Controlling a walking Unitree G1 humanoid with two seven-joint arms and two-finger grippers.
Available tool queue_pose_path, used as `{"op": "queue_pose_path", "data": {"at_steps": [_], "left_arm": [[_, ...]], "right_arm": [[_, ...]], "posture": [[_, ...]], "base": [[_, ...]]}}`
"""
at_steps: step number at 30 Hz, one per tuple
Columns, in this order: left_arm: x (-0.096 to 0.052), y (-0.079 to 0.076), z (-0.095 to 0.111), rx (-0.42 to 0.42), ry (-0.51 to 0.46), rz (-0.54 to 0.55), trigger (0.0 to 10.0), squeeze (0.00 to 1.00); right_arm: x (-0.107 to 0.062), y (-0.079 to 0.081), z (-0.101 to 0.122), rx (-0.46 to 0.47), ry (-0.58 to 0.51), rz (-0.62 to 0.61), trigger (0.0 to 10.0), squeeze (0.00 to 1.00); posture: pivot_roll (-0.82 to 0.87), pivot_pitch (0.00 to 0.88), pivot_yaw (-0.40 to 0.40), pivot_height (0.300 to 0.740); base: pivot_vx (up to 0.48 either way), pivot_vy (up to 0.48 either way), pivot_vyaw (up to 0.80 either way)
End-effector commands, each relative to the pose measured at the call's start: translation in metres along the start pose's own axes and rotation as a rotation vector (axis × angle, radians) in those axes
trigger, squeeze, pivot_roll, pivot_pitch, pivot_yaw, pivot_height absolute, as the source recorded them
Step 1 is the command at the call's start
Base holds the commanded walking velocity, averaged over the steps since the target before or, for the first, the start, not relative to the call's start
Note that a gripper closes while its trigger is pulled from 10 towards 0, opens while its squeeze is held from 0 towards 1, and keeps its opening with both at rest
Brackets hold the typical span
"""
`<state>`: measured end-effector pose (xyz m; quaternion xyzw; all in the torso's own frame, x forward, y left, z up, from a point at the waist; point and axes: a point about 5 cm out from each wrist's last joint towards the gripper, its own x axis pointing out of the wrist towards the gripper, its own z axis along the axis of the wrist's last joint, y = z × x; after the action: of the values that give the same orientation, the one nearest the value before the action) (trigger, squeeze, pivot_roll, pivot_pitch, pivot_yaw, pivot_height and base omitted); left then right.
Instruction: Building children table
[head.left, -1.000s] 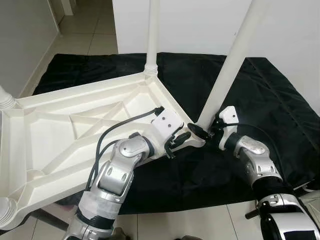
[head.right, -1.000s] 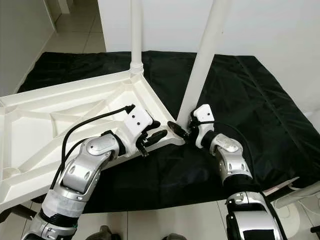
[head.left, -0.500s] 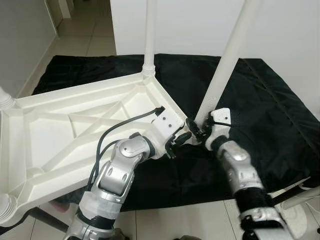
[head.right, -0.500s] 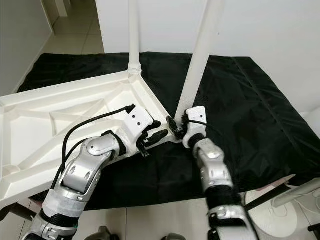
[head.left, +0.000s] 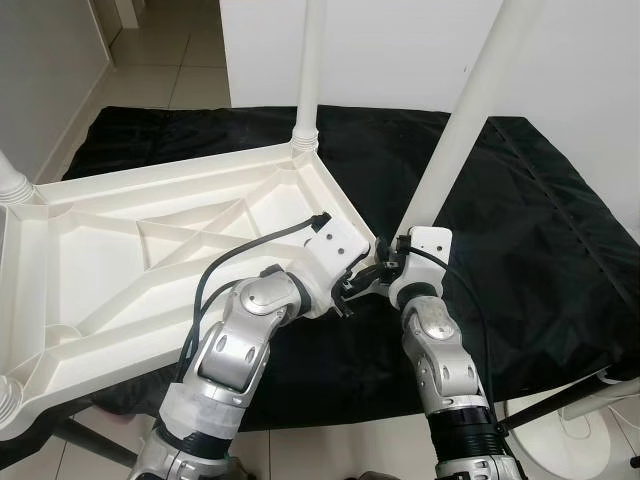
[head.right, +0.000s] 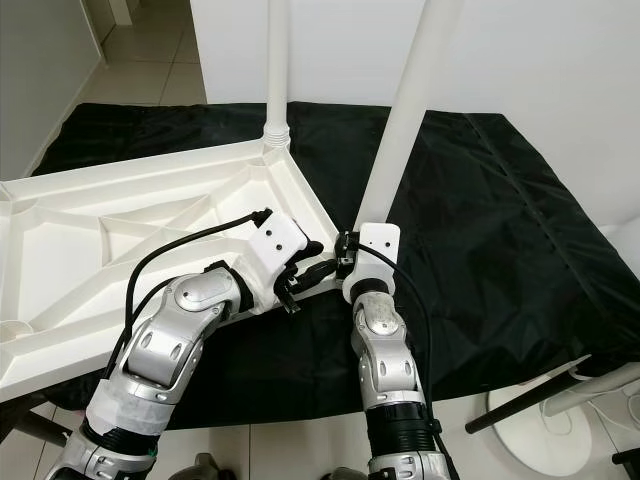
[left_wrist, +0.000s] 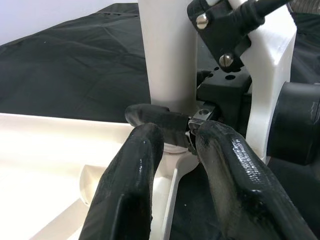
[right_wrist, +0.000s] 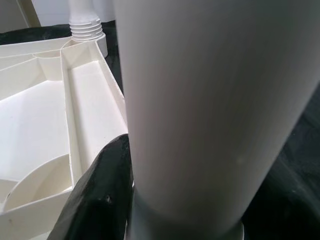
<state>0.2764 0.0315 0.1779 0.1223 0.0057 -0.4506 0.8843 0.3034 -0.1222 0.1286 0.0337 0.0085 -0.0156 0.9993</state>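
You have the white tabletop (head.left: 150, 250) lying upside down on the black sheet (head.left: 540, 230), ribs facing up, with one leg (head.left: 308, 70) already standing in its far corner, well beyond both sets of jaws. The corner that matters is the near one, right in front of the jaws, where the second leg (head.left: 460, 130) meets its socket. Its long axis runs up and away from the jaws and leans toward your right instead of standing as straight as the far leg, so I judge it is not yet square in its seat.

Your right gripper (head.left: 393, 268) is the nearer one: it sits at the foot of that leg, and its wrist view shows one black finger (right_wrist: 100, 195) pressed against the shaft. Its jaws look closed round the leg's base, though the second finger is hidden. Your left gripper (left_wrist: 175, 145) hovers just beside it over the tabletop's corner edge, jaws slightly parted and holding nothing, the leg's foot directly ahead of their tips.
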Motion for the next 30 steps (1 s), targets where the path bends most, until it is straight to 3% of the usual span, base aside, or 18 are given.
{"op": "queue_pose_path", "data": {"at_steps": [1, 2, 3, 10, 11, 17, 30], "left_arm": [[0.0, 0.003, -0.005, -0.009, 0.018, 0.081, 10.0, 0.0], [0.0, 0.003, -0.005, -0.009, 0.018, 0.081, 10.0, 0.0], [0.0, 0.003, -0.005, -0.009, 0.019, 0.082, 10.0, 0.0], [-0.001, 0.003, -0.005, -0.011, 0.021, 0.084, 10.0, 0.0], [0.0, 0.004, -0.005, -0.01, 0.021, 0.085, 10.0, 0.0], [0.0, 0.005, -0.004, -0.007, 0.02, 0.088, 10.0, 0.0], [0.0, 0.006, -0.003, 0.002, 0.02, 0.087, 10.0, 0.0]], "right_arm": [[-0.006, -0.005, -0.015, 0.086, 0.077, -0.032, 10.0, 0.41], [-0.006, -0.005, -0.015, 0.086, 0.077, -0.032, 10.0, 0.41], [-0.006, -0.006, -0.014, 0.088, 0.071, -0.027, 10.0, 1.0], [-0.003, -0.021, -0.002, 0.06, 0.019, 0.024, 10.0, 1.0], [-0.002, -0.025, 0.001, 0.05, 0.006, 0.05, 10.0, 0.02], [0.004, -0.037, 0.011, -0.017, -0.04, 0.211, 10.0, 0.0], [0.022, -0.038, 0.019, -0.18, -0.052, 0.625, 10.0, 0.0]], "posture": [[-0.08, 0.0, -0.005, 0.74], [-0.08, 0.0, -0.005, 0.74], [-0.08, 0.0, -0.005, 0.74], [-0.08, 0.0, -0.004, 0.74], [-0.08, 0.0, -0.004, 0.74], [-0.08, 0.0, 0.001, 0.74], [-0.08, 0.0, 0.011, 0.74]], "base": [[0.0, 0.0, 0.0], [0.0, 0.0, 0.0], [0.0, 0.0, 0.0], [0.0, 0.0, 0.0], [0.0, 0.0, 0.0], [0.0, 0.0, 0.0], [0.0, 0.0, 0.0]]}}
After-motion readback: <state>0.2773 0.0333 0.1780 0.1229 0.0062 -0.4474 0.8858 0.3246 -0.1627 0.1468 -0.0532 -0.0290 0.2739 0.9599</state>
